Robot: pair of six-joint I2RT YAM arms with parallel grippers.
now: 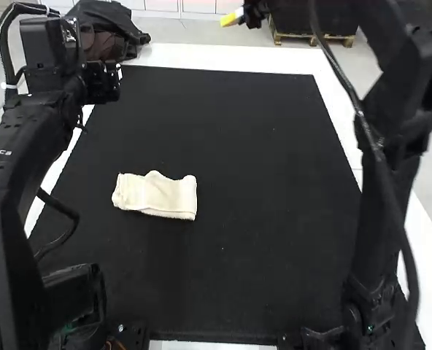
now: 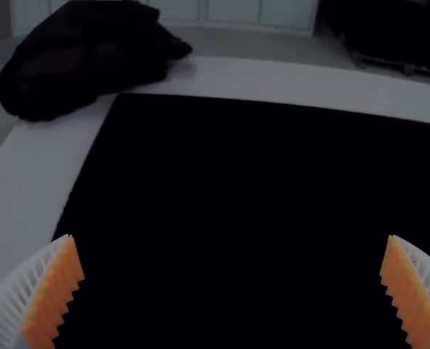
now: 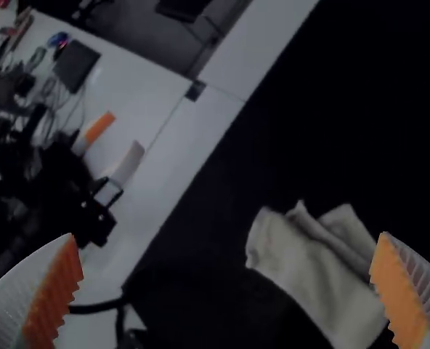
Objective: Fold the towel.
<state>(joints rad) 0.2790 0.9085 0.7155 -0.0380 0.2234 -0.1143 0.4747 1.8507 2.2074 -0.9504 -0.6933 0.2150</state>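
One cream towel lies on the black mat, left of its middle in the high view, folded into a compact oblong. Stacked edges show along its near side; the far edge carries a small raised pucker and the left end is uneven. The left gripper has its fingers well apart, with nothing between them. The right gripper is likewise spread and empty, held above the mat with the towel in its wrist view.

Step in hand, as judged: folding is largely complete, with acceptance or minor tidying outstanding. Should correction be required, the next move calls for a light press on the pucker and a squaring of the left end, without dragging the upper layers out of line.
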